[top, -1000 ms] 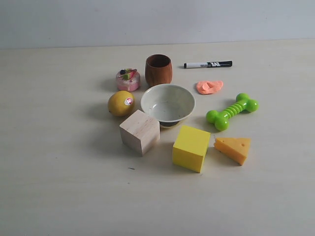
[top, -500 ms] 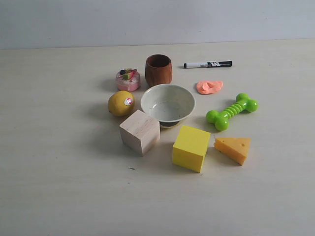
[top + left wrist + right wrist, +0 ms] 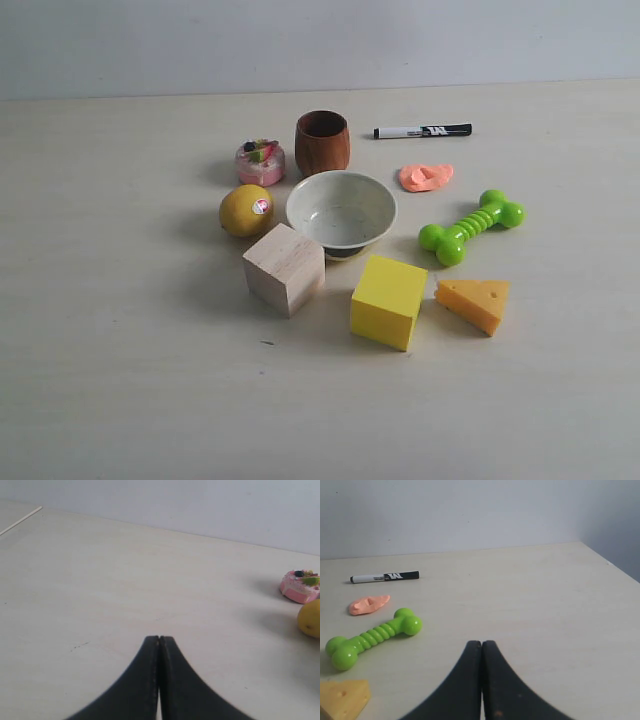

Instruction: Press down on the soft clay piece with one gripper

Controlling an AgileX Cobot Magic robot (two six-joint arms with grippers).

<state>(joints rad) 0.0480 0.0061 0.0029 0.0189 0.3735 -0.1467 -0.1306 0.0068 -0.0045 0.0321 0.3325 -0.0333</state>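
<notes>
Nothing on the tabletop [image 3: 120,350] has moved since a second ago; every object lies where it lay, and both arms stay as they were.

The soft clay piece [image 3: 426,177] lies flat on the right half, toward the far edge as the exterior view sees it. It sits between the black-and-white marker [image 3: 422,131], which is closer to that edge, and the green bone toy [image 3: 471,227], with the bowl [image 3: 330,200] just beside it toward the middle. It touches none of them.

The right pincer [image 3: 481,642] is closed, its two dark fingers pressed together with nothing between them. From its wrist camera the clay [image 3: 369,604] lies well apart from the tips, past the bone toy [image 3: 375,637], with the marker [image 3: 385,576] beyond it.

The left pincer [image 3: 159,639] is likewise closed and empty, over bare tabletop, with the pink cake toy [image 3: 299,586] and the lemon [image 3: 310,619] well apart from it.
</notes>
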